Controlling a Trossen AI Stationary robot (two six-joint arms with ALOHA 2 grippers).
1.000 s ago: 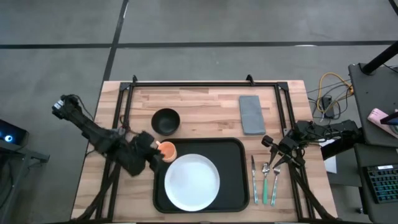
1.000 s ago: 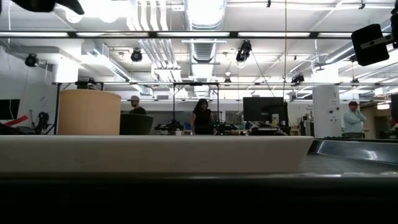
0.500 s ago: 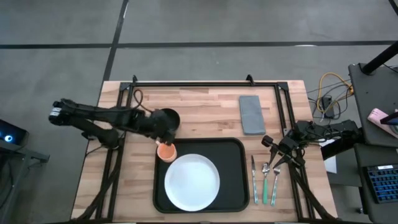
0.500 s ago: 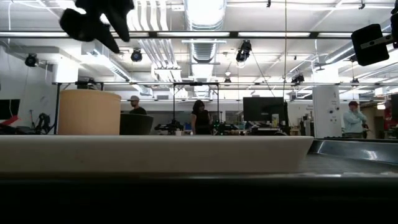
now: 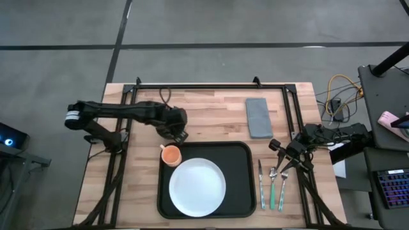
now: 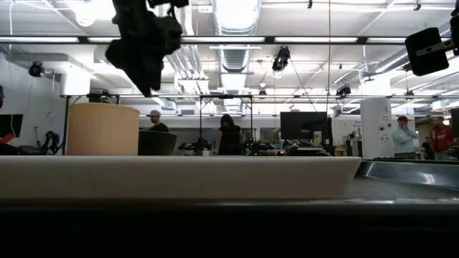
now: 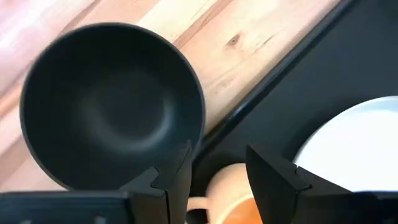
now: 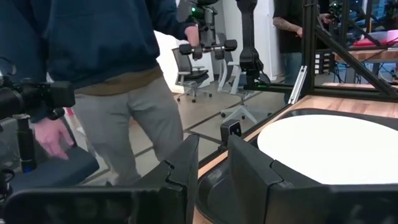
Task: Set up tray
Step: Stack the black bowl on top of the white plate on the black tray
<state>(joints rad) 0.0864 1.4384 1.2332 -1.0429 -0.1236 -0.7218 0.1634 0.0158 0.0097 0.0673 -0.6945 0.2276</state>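
Observation:
The black tray (image 5: pixel 240 171) lies at the table's near middle. A white plate (image 5: pixel 197 186) sits on it, and an orange cup (image 5: pixel 170 155) stands on its far left corner. A black bowl (image 7: pixel 112 106) rests on the wood just beyond the tray; in the high view my left arm mostly hides it. My left gripper (image 5: pixel 179 134) hangs open above the bowl's near rim, touching nothing. Its fingers (image 7: pixel 180 177) frame the cup (image 7: pixel 227 196) below. My right gripper (image 5: pixel 278 156) waits open at the table's right side, beyond the cutlery.
A grey folded napkin (image 5: pixel 258 117) lies at the far right of the table. A few pieces of cutlery (image 5: pixel 271 186) lie on the wood to the right of the tray. A black frame rail (image 5: pixel 211 87) runs along the far edge. A person (image 8: pixel 106 74) stands beyond the table.
My left gripper has left the orange cup's left side. It has swung toward the table's far edge and turned about, and it now stands above the black bowl. The cup has stayed on the tray's corner.

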